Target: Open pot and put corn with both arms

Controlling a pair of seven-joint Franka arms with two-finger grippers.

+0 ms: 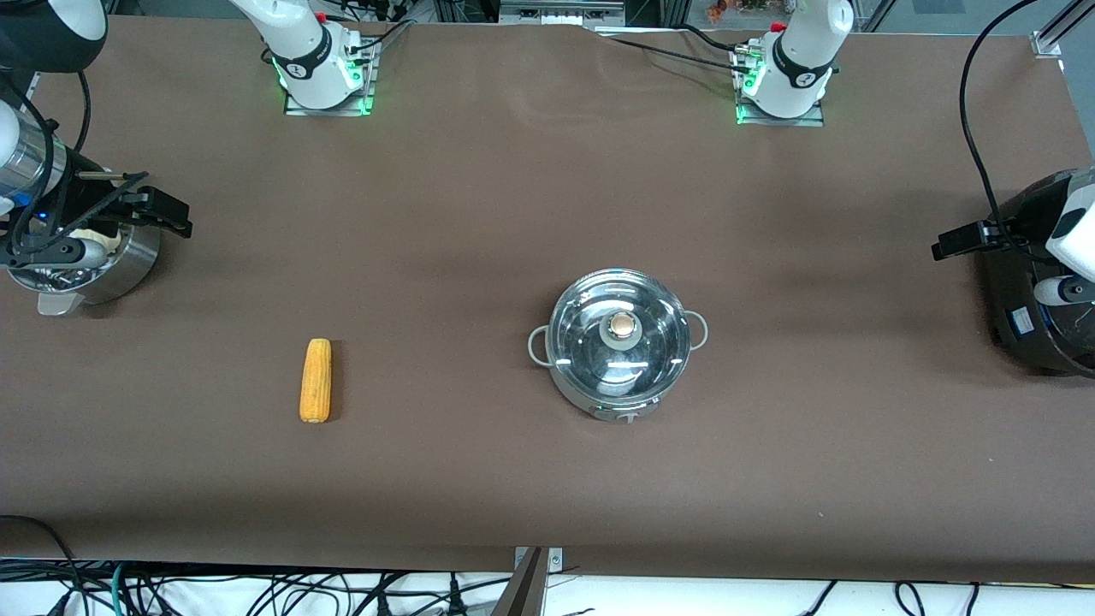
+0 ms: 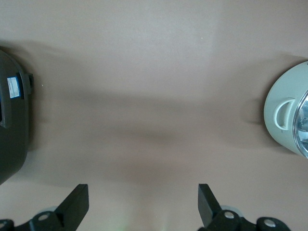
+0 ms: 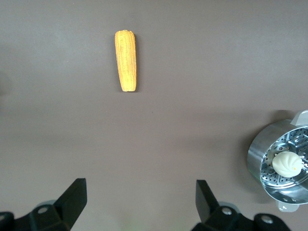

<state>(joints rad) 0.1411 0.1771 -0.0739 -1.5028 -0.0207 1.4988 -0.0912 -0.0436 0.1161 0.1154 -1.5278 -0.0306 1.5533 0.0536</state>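
The steel pot [image 1: 620, 346] stands mid-table with its glass lid [image 1: 590, 329] and round knob [image 1: 624, 326] on. Its side and one loop handle show in the left wrist view [image 2: 284, 115]. The yellow-orange corn [image 1: 316, 380] lies flat on the table toward the right arm's end, apart from the pot; it also shows in the right wrist view [image 3: 126, 60]. My left gripper [image 2: 143, 192] is open and empty above bare table between the black cooker and the pot. My right gripper [image 3: 139, 187] is open and empty above bare table between the steamer pot and the corn.
A perforated steel steamer pot [image 1: 111, 265] with a white bun [image 3: 288, 163] stands at the right arm's end. A big black cooker [image 1: 1031, 291] stands at the left arm's end, also in the left wrist view [image 2: 12, 125]. Brown cloth covers the table.
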